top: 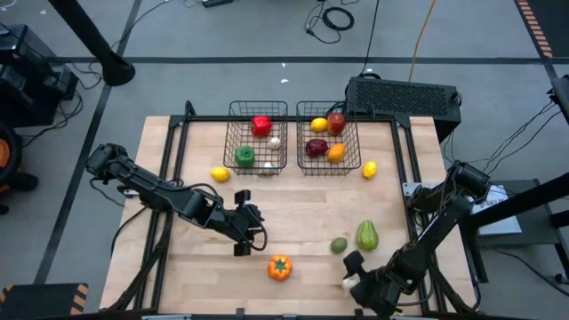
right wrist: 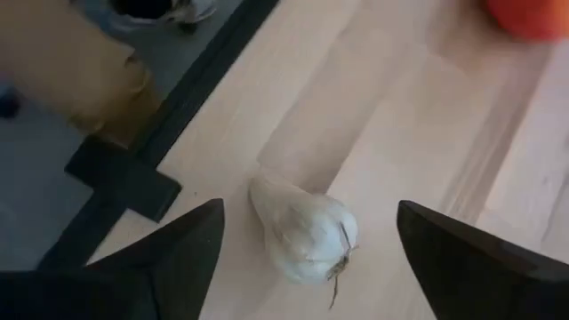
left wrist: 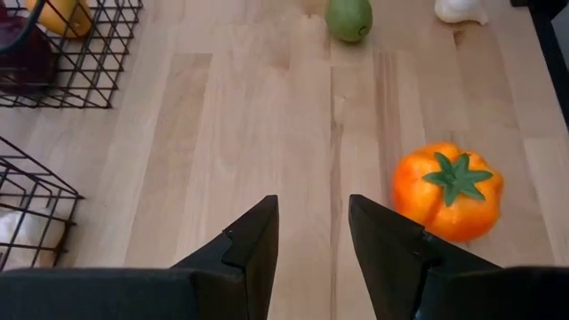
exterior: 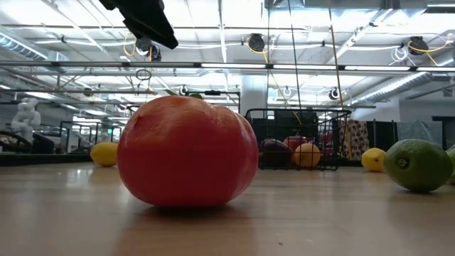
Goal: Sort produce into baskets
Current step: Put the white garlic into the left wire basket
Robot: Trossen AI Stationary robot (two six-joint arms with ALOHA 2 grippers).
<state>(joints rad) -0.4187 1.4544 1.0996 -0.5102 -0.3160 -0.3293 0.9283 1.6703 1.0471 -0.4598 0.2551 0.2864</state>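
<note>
The right gripper [top: 353,274] is hanging over the table's near right edge with its fingers spread wide apart, and a whitish garlic bulb [right wrist: 307,233] is lying on the wood between them, untouched. The left gripper [left wrist: 311,236] is sitting mid-table, fingers parted and gripping nothing, just beside the orange pepper [top: 279,267], which is standing clear of it on the near boards. A green pepper [top: 367,236] and a small green fruit [top: 339,244] are resting close together just beyond the right gripper.

Two wire baskets are standing side by side at the far edge. The left basket [top: 233,158] is holding red, green and whitish pieces; the right basket [top: 356,153] is holding red, yellow and orange ones. One lemon [top: 220,174] is lying outside the left basket and another lemon [top: 370,169] beside the right. A black box [top: 404,96] is sitting behind the baskets.
</note>
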